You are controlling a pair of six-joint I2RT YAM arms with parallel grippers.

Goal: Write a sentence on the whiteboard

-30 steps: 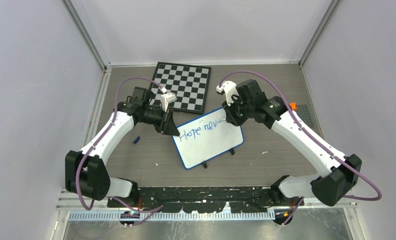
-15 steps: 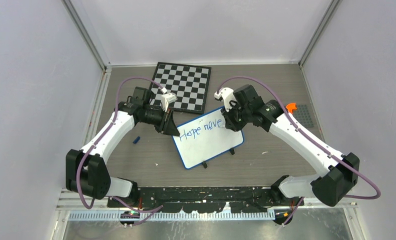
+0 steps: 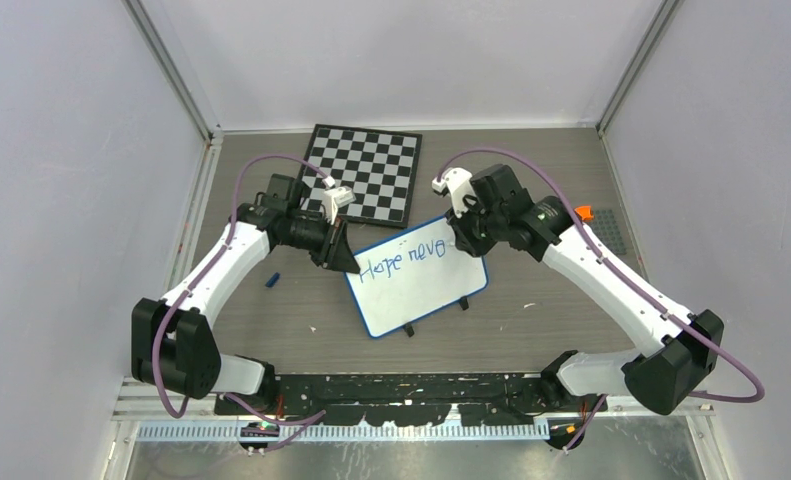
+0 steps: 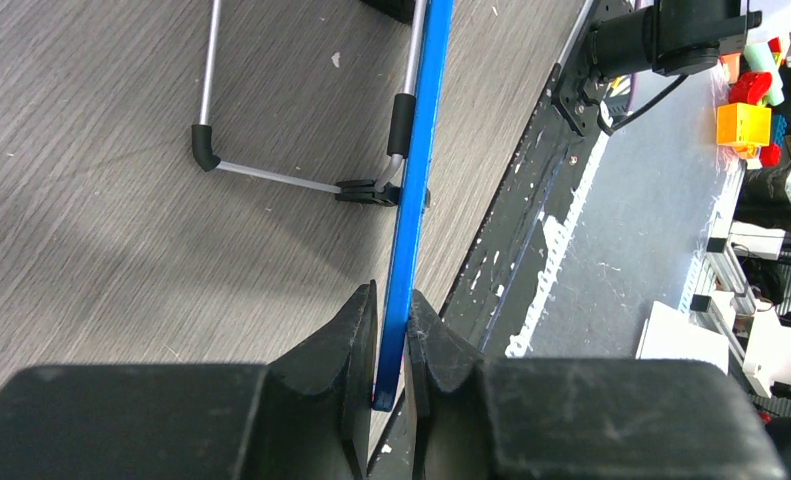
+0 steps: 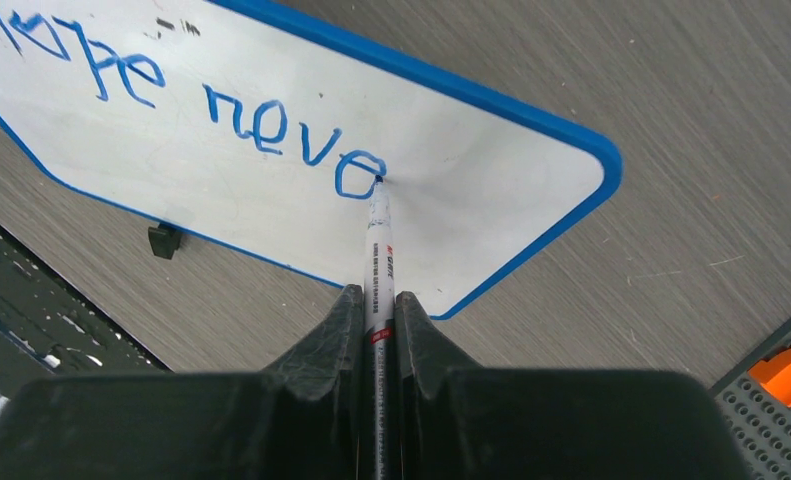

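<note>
- Right gripper (image 5: pixel 376 300), clamped on a white marker pen (image 5: pixel 379 240), is inking blue handwritten words (image 5: pixel 271 130); I'm reading "Hope neve", unfinished.
- Left gripper (image 4: pixel 391 310) is pinching the blue-rimmed whiteboard (image 4: pixel 416 150).

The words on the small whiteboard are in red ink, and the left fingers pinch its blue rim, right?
Not red: the right wrist view shows the handwritten marker letters on the small white blue-rimmed whiteboard are blue. The rest stands.

Black-and-white checkered chessboard (image 3: pixel 366 172) sits just behind blue-rimmed whiteboard (image 3: pixel 416 285), tight gap; small blue cap (image 3: pixel 272 280) to L, grey studded plate (image 3: pixel 612 232) far R; bare grey wood-grain tabletop (image 3: pixel 541 315) at front R, passable
</note>
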